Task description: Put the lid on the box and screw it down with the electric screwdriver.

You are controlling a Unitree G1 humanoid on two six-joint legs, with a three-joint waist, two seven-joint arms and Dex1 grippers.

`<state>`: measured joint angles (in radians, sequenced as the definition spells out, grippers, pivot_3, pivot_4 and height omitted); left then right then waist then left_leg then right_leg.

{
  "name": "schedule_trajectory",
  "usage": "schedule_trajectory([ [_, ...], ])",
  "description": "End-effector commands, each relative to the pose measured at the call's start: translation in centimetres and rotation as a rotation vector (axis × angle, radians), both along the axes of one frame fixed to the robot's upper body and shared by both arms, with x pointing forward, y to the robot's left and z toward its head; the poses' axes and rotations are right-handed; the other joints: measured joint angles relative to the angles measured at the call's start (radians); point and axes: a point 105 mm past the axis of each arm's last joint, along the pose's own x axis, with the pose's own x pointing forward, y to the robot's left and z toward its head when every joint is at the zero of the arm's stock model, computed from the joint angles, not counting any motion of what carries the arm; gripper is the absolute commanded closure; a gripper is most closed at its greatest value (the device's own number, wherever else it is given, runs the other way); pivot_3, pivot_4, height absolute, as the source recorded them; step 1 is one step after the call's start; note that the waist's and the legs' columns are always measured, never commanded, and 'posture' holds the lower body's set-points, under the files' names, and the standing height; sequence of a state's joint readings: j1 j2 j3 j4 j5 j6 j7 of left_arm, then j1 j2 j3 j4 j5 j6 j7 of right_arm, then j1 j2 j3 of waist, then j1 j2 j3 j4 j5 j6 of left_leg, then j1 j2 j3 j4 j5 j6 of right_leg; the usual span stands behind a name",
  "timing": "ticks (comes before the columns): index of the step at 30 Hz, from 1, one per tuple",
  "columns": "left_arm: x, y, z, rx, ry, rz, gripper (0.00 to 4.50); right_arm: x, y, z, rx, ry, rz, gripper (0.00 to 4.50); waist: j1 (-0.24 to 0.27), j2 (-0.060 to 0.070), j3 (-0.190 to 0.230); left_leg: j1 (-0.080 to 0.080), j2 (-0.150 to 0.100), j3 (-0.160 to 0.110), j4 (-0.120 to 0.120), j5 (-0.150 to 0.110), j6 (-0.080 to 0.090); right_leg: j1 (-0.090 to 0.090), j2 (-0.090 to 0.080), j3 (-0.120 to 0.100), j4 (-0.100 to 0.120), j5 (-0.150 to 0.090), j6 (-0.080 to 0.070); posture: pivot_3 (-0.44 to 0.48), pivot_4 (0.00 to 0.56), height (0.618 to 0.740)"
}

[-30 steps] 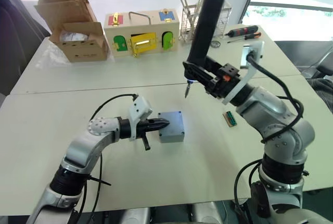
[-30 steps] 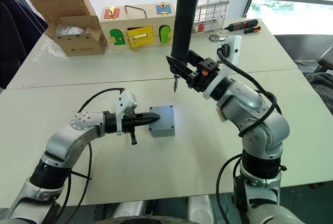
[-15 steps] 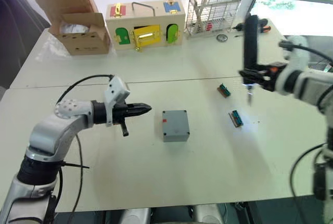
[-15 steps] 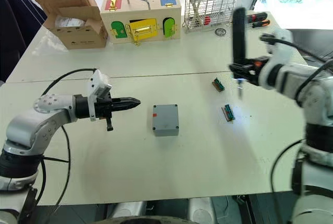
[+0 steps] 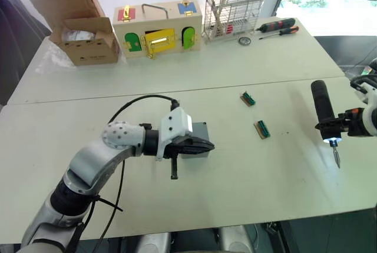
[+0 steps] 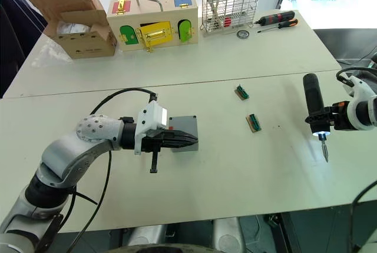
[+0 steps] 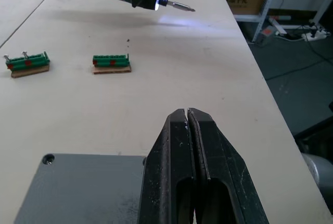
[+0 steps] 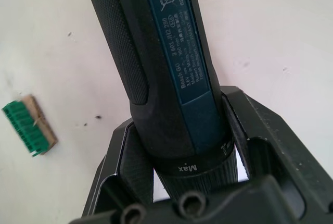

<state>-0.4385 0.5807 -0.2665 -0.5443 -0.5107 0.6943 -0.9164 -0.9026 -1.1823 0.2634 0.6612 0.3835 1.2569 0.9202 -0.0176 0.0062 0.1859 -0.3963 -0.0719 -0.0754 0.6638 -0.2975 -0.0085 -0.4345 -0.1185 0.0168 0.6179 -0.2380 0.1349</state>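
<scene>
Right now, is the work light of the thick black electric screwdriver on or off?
On. A bright white glow shows at the bit end of the thick black electric screwdriver, held in the right tool.

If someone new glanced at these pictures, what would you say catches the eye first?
Probably the electric screwdriver with its lit tip, gripped upright in the right pincer near the table's right edge. Next, the left pincer, shut and empty, lying over the lid on the grey box mid-table.
</scene>
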Motion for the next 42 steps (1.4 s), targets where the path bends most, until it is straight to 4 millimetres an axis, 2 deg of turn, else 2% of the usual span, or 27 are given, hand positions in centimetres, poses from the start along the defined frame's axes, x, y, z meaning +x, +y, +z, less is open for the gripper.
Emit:
schedule_trajectory([
  [1,-0.6,0.0,0.6,-0.017,-0.022,-0.001,4.50,0.8,-0.7,0.9,-0.035,-0.030,0.019,2.71,0.003,0.000,0.000,0.000,0.000,0.000,0.001,0.000,0.000,0.001,0.000,0.000,0.000,0.000,0.001,0.000,0.150,0.734],
  [8,-0.1,1.0,0.3,-0.037,0.024,0.073,4.50,1.4,-0.7,-0.4,-0.037,0.009,0.033,2.71,0.008,0.000,0.000,-0.001,0.000,-0.001,0.002,0.003,-0.005,0.001,-0.001,0.000,-0.001,0.001,0.002,0.000,0.150,0.734],
  [10,0.7,1.9,0.3,-0.060,0.043,0.139,4.50,1.5,-0.6,-0.8,-0.032,0.022,0.030,1.67,0.007,0.000,0.000,-0.002,0.000,-0.002,0.002,0.003,-0.005,0.000,-0.001,0.000,-0.002,0.001,0.002,0.000,0.150,0.734],
  [14,1.7,3.8,-0.1,-0.059,0.075,0.233,4.50,1.9,-0.4,-0.9,-0.039,0.010,0.029,0.26,0.007,0.000,0.000,-0.001,0.000,-0.003,0.003,0.003,-0.006,0.001,-0.001,0.000,-0.001,0.002,0.002,0.000,0.150,0.734],
  [15,1.9,4.3,-0.4,-0.048,0.079,0.255,4.50,2.1,-0.5,-0.9,-0.054,-0.005,0.031,0.03,0.006,0.000,0.000,-0.001,-0.001,-0.003,0.003,0.003,-0.006,0.002,-0.001,0.000,-0.001,0.002,0.002,0.000,0.150,0.734],
  [17,2.7,5.9,-1.0,-0.019,0.082,0.325,4.50,2.8,-0.9,0.2,-0.109,-0.086,0.054,0.03,0.007,0.000,0.000,0.001,-0.001,-0.003,0.003,0.003,-0.006,0.004,-0.001,0.000,-0.001,0.002,0.002,0.000,0.150,0.734],
  [20,4.0,8.4,-1.7,0.004,0.084,0.440,4.50,4.2,-0.5,3.6,-0.245,-0.282,0.190,0.03,0.005,0.000,0.000,0.002,-0.001,-0.002,0.003,0.003,-0.006,0.004,-0.001,0.000,0.000,0.002,0.003,0.000,0.150,0.734],
  [21,4.3,9.0,-1.8,0.005,0.087,0.464,4.50,4.5,0.4,4.8,-0.260,-0.353,0.248,0.03,0.006,0.000,0.000,0.002,-0.001,-0.003,0.003,0.003,-0.006,0.003,0.000,0.000,0.001,0.002,0.003,0.000,0.150,0.734],
  [24,5.2,10.5,-2.3,0.011,0.099,0.529,4.50,4.2,5.8,8.0,-0.205,-0.605,0.496,0.03,0.006,0.000,0.000,0.002,0.000,-0.003,0.002,0.003,-0.006,0.003,0.000,-0.001,0.001,0.002,0.003,0.000,0.150,0.734],
  [26,5.5,11.0,-2.8,0.018,0.108,0.542,4.50,2.4,9.6,8.2,-0.128,-0.690,0.656,0.03,0.007,0.000,-0.001,0.002,0.000,-0.003,0.002,0.003,-0.006,0.003,0.000,-0.001,0.001,0.002,0.003,0.000,0.150,0.734],
  [27,5.6,11.0,-3.0,0.031,0.110,0.541,4.50,0.9,11.8,7.3,-0.059,-0.681,0.742,0.03,0.007,-0.001,-0.001,0.002,0.000,-0.004,0.002,0.003,-0.006,0.004,0.000,-0.002,0.001,0.002,0.003,0.000,0.150,0.734],
  [29,5.8,10.9,-3.4,0.052,0.109,0.534,4.50,-1.3,15.0,5.6,0.027,-0.652,0.865,0.03,0.011,-0.001,-0.001,0.003,0.001,-0.005,0.002,0.003,-0.006,0.005,0.000,-0.002,0.001,0.002,0.003,0.000,0.150,0.734],
  [31,6.1,10.5,-3.7,0.070,0.096,0.531,4.50,-3.5,17.7,2.9,0.060,-0.592,0.976,0.03,0.016,-0.002,-0.001,0.003,0.001,-0.006,0.003,0.002,-0.005,0.006,0.000,-0.002,0.001,0.002,0.003,0.000,0.150,0.734],
  [33,6.3,9.2,-4.2,0.073,0.099,0.515,4.50,-5.7,20.4,-0.3,0.119,-0.534,1.069,0.03,0.028,-0.002,-0.002,0.003,0.000,-0.006,0.004,0.000,-0.001,0.006,-0.001,-0.002,0.001,0.003,0.003,0.000,0.150,0.734],
  [34,6.3,8.6,-4.4,0.081,0.100,0.497,4.50,-6.4,21.3,-1.2,0.148,-0.522,1.089,0.03,0.030,-0.003,-0.002,0.004,0.000,-0.006,0.004,0.000,-0.001,0.007,-0.001,-0.001,0.001,0.003,0.004,0.000,0.150,0.734],
  [37,5.9,7.3,-4.6,0.087,0.111,0.438,4.50,-6.5,22.6,-2.5,0.168,-0.528,1.085,0.03,0.030,-0.003,-0.002,0.004,-0.001,-0.006,0.005,0.001,-0.001,0.008,-0.001,-0.001,0.001,0.003,0.004,0.000,0.150,0.734],
  [42,5.8,6.1,-5.2,0.117,0.107,0.380,4.50,-5.6,24.3,-4.0,0.170,-0.554,1.067,0.03,0.028,-0.004,-0.003,0.004,0.000,-0.006,0.004,0.003,-0.007,0.007,0.000,-0.002,0.001,0.004,0.004,0.000,0.150,0.734],
])
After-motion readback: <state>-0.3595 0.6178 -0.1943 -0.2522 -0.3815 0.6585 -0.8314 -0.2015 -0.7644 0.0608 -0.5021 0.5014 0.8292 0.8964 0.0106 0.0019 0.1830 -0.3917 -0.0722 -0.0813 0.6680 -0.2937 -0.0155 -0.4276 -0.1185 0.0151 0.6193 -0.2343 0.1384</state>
